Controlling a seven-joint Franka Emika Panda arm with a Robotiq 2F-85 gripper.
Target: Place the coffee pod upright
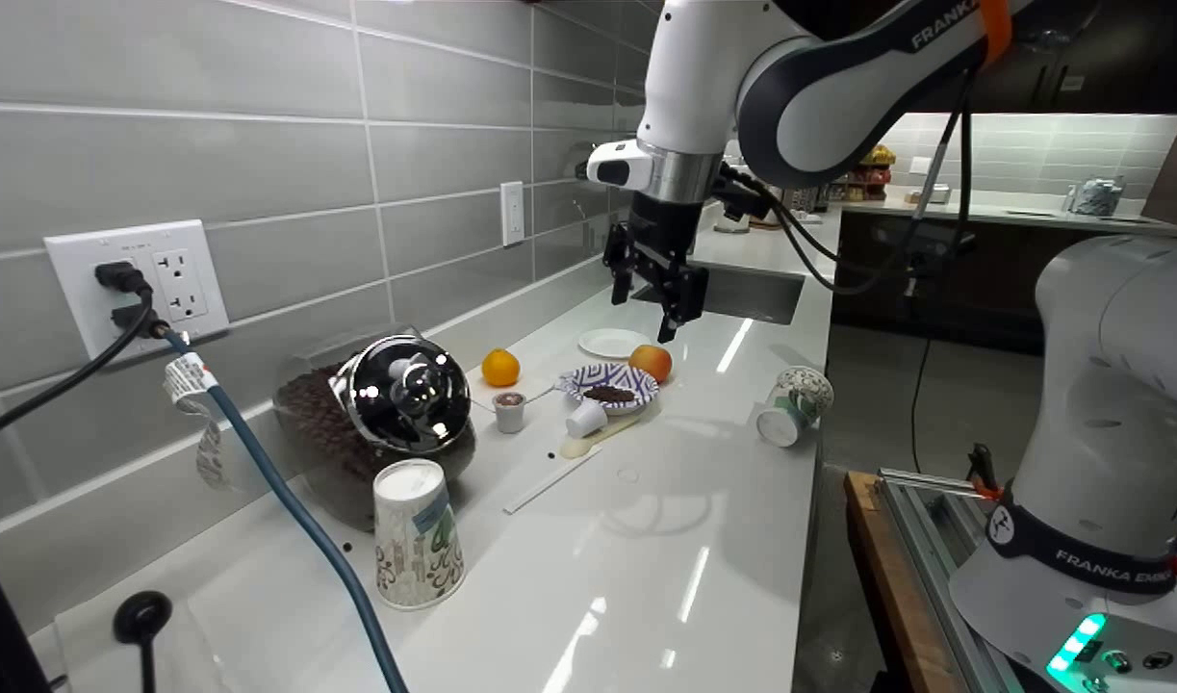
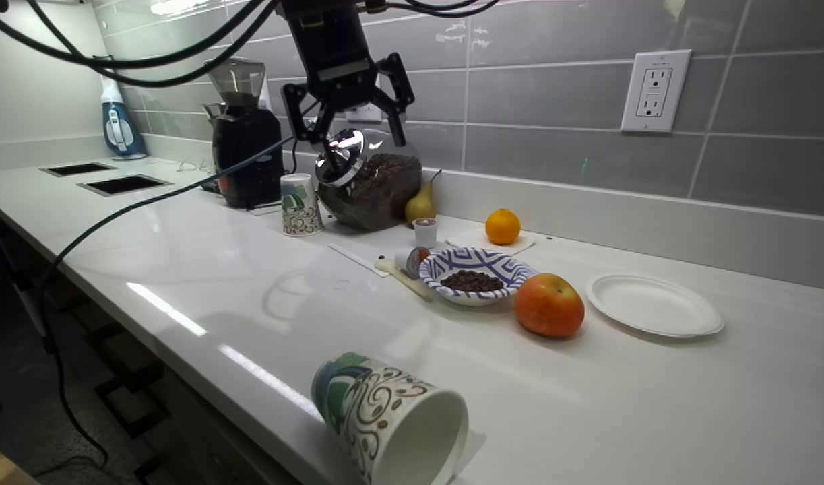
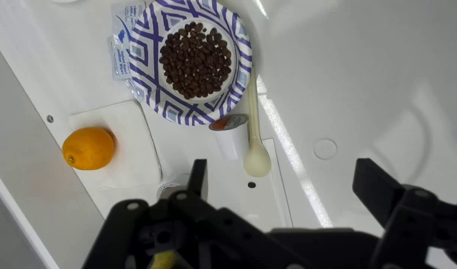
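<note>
Fingers [image 3: 376, 188] gape; the coffee pod [image 3: 234, 142] lies sideways, lid [image 3: 230, 122] toward bowl [image 3: 148, 52].

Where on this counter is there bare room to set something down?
One broad bare patch of countertop lies between the upside-down paper cup and the counter's open edge. Another lies between the tipped paper cup, apple and white plate. It's crowded around the patterned bowl, with the tipped coffee pod and cream spoon close by.

A grey tiled wall [image 1: 280, 164] backs the glossy white counter [image 1: 732, 481]
</note>
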